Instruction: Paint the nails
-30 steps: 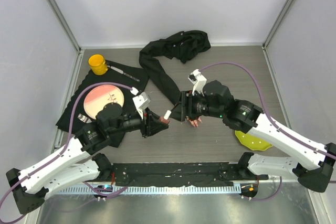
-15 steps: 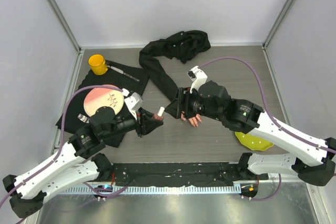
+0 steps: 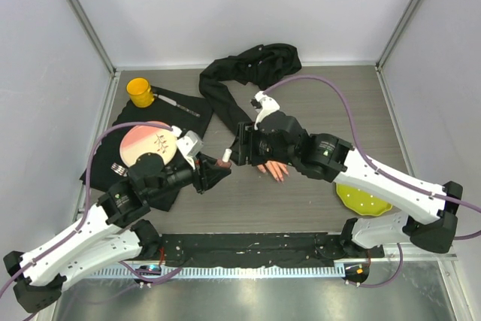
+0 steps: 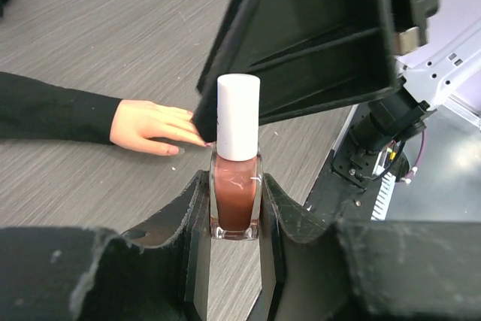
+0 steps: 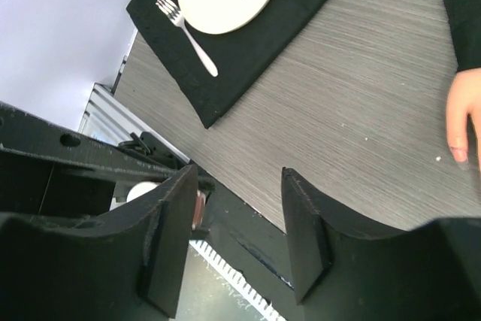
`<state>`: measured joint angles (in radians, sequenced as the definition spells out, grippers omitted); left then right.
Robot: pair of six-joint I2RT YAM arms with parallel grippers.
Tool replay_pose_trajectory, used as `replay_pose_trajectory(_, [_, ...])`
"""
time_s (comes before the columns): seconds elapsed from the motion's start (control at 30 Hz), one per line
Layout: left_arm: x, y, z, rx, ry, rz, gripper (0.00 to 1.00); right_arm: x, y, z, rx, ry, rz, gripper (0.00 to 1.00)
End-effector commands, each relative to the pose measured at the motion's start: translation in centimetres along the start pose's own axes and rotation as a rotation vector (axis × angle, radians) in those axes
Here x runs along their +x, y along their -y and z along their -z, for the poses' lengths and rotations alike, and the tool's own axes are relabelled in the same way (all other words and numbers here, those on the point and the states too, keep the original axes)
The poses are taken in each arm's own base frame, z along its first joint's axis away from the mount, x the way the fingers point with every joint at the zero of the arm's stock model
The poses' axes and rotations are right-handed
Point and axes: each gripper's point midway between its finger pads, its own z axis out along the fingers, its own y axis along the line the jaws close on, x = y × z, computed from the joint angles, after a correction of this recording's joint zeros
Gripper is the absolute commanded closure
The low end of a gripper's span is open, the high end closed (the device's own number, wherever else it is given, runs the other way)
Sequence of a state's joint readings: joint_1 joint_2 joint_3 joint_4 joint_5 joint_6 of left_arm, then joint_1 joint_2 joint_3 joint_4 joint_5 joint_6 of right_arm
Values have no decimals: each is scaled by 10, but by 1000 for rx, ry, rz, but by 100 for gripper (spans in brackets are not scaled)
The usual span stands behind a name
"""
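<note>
The pinkish-red nails (image 3: 281,176) are noted on a pale peach mannequin hand (image 3: 272,168), laid flat at the centre of the grey wood-grain table (image 3: 316,208). Just left of it, a white-capped glass bottle of reddish-brown polish (image 4: 235,186) is clamped upright in the left gripper (image 4: 235,204). The right gripper (image 5: 239,186) is positioned beside the cap, jaws apart and empty.

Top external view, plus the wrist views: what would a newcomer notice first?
The two arms meet mid-table. The left gripper clamps a white-capped polish bottle upright, and the right gripper hovers open beside its cap. Just beyond lies the pale mannequin hand, flat on the table in a long black sleeve.
</note>
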<state>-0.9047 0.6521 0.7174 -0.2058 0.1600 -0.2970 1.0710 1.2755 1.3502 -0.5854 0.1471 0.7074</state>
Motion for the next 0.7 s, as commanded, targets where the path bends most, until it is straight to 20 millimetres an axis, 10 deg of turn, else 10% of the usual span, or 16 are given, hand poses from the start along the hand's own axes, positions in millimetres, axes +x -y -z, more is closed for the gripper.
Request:
replay_pose_trajectory(0.0, [-8, -2, 2, -20, 28, -20, 100, -35, -25, 39, -80, 136, -44, 41])
replay_pose_trajectory(0.47, [-5, -12, -2, -70, 17, -22, 100, -38, -51, 44, -208, 128, 18, 38])
replay_pose_trajectory(0.67, [-3, -10, -6, -56, 4, -21, 100, -28, -48, 25, -181, 87, 5, 56])
